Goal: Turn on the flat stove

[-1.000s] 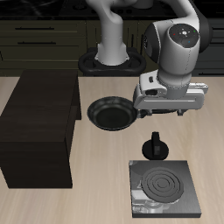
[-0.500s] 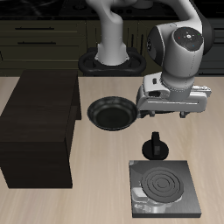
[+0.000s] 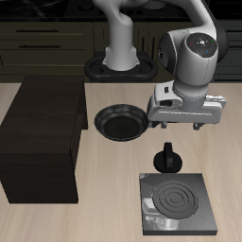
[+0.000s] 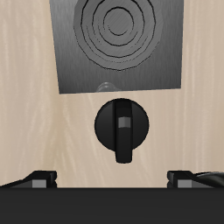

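Note:
The flat stove (image 3: 178,201) is a thin dark-grey slab with grey concentric coil rings, near the table's front edge. Its small black knob (image 3: 168,156), a round dial with a raised bar, sits just behind the slab. My gripper (image 3: 178,127) hangs above and slightly behind the knob, apart from it. In the wrist view the knob (image 4: 122,129) lies between the stove (image 4: 118,39) and my gripper (image 4: 114,179). The fingertips (image 4: 39,178) stand wide apart, so the gripper is open and holds nothing.
A round black frying pan (image 3: 120,122) lies beside my hand, farther back than the stove. A large dark wooden cabinet block (image 3: 40,142) fills the far side of the table from the stove. The robot's base (image 3: 120,64) stands at the back.
My hand has sunk slightly toward the knob and the wrist has turned a little. The knob, stove and pan have not moved.

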{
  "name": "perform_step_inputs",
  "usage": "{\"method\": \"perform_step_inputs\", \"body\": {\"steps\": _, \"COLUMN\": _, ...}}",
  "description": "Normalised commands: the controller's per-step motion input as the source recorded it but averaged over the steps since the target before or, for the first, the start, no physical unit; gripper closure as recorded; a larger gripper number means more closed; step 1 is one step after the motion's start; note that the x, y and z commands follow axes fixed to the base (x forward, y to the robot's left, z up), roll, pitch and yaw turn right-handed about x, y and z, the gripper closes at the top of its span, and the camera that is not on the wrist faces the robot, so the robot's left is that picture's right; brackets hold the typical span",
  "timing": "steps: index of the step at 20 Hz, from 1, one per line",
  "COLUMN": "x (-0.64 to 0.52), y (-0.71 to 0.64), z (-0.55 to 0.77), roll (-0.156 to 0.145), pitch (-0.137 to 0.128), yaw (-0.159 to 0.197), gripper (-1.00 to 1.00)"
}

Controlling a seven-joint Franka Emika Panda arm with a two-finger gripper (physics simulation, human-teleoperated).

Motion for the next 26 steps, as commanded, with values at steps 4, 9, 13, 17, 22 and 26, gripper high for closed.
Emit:
{"method": "perform_step_inputs", "body": {"steps": 4, "x": -0.15, "y": -0.03, "z": -0.16, "roll": 0.008, "pitch": -0.040, "yaw": 0.011, "gripper": -1.00}}
{"method": "perform_step_inputs", "body": {"steps": 9, "x": -0.01, "y": -0.09, "z": -0.09, "roll": -0.004, "pitch": -0.027, "yaw": 0.010, "gripper": -1.00}}
{"method": "perform_step_inputs", "body": {"steps": 13, "x": -0.05, "y": -0.10, "z": -0.18, "roll": -0.013, "pitch": -0.015, "yaw": 0.005, "gripper": -1.00}}
{"method": "perform_step_inputs", "body": {"steps": 17, "x": -0.09, "y": -0.08, "z": -0.19, "roll": -0.010, "pitch": -0.003, "yaw": -0.005, "gripper": -1.00}}
{"method": "perform_step_inputs", "body": {"steps": 22, "x": 0.04, "y": -0.08, "z": -0.13, "roll": 0.005, "pitch": -0.008, "yaw": 0.006, "gripper": -1.00}}
{"method": "perform_step_inputs", "body": {"steps": 26, "x": 0.01, "y": -0.08, "z": -0.18, "roll": -0.003, "pitch": 0.005, "yaw": 0.017, "gripper": -1.00}}
